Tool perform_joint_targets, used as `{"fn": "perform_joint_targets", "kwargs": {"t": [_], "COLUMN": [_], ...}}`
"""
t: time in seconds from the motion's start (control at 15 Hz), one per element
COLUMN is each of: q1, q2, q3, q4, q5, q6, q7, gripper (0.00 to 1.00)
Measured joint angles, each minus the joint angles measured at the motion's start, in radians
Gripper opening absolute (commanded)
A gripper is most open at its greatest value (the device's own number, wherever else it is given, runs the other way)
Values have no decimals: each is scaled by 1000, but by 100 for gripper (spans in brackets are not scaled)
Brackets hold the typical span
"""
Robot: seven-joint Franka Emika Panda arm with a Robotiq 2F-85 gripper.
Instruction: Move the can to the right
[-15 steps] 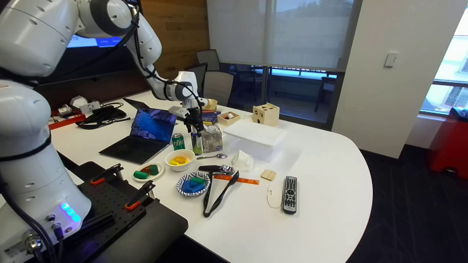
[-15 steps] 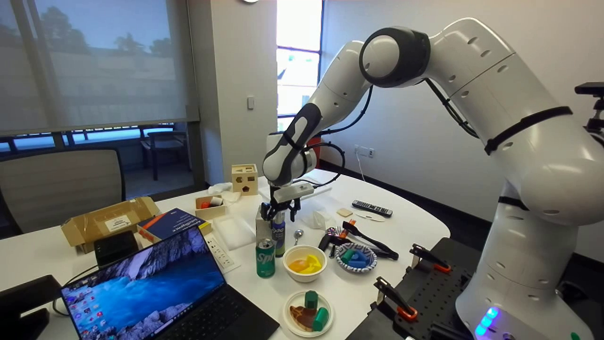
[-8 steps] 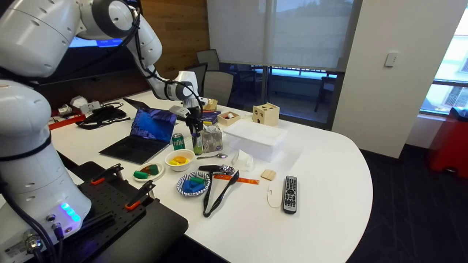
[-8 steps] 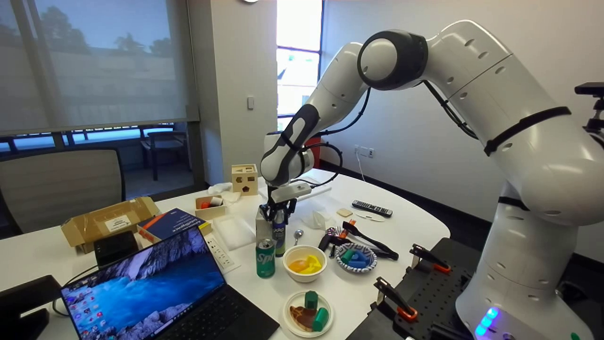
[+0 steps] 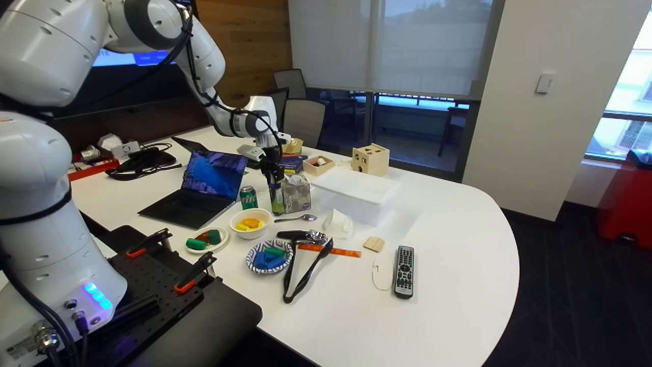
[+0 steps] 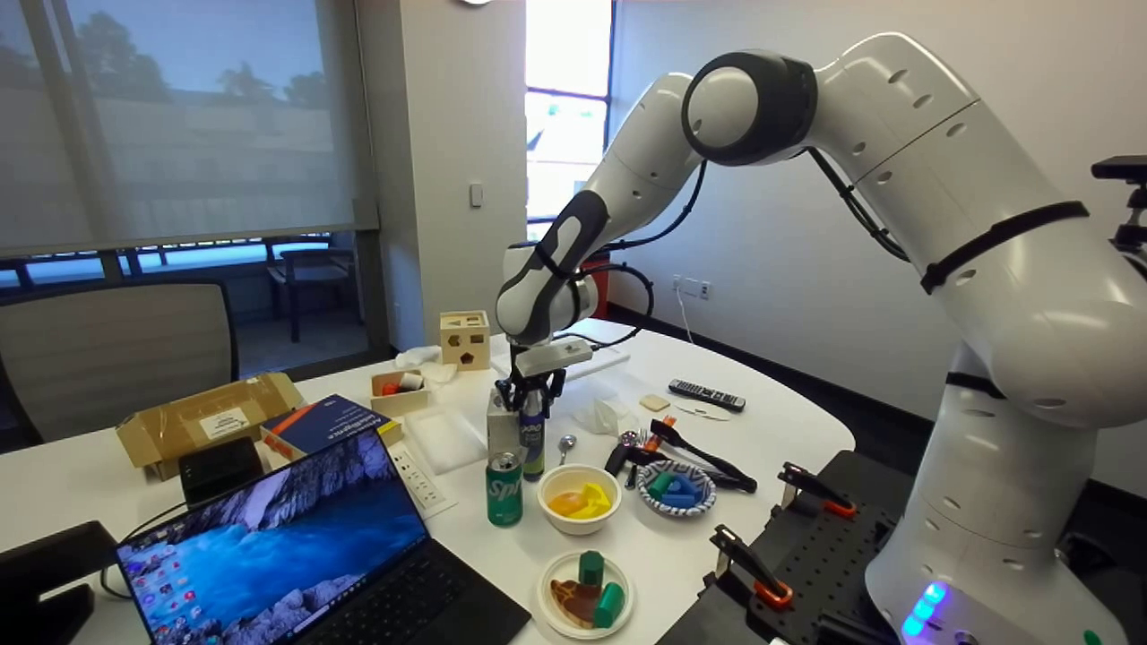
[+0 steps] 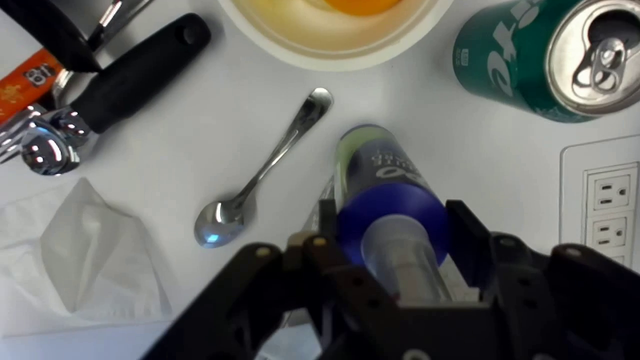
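- My gripper is closed snugly on the can: in the wrist view its dark fingers stand apart only by a smooth blue collar, one against each side.
- The can in my hold is a slim round cylinder, upright, with a lime-green foot, a dark purplish label in pale lettering and a clear, tube-like piece above the collar.
- In an exterior view the can is near the white bowl, behind it and to the left; I cannot tell whether the can's base touches the smooth white table.
- That white bowl is round and smooth-walled, with yellow pieces in it.
- Just left of the bowl in that view stands a soda can of shiny green metal.
- Just right of the bowl sits a patterned dish, printed with zigzags and holding blue blocks; in front of the bowl a pale round plate carries two green blocks and a flat brown piece.
- In an exterior view I see the tissue box, squarish and grey-patterned, behind and right of the bowl, and black tongs to the bowl's right, nearer the camera.
- A thin, shiny spoon lies near the bowl; the long remote, covered in buttons, is well apart from it.
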Motion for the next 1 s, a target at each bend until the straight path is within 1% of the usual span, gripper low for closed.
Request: {"fn": "perform_joint_targets", "kwargs": {"t": [0.13,0.47,0.67,1.0], "q1": [-6,-38,-89,-208], "q2": [-44,-197,-245,-241], "q3": [-22,-95,-142,-182], "q4": [-18,-111,-172,-222], "q5": [0,-2,-2,29], "q6": [-26,-145,-141,-86], "q7": [5,20,58,102], "gripper": [31,31,31,31]}}
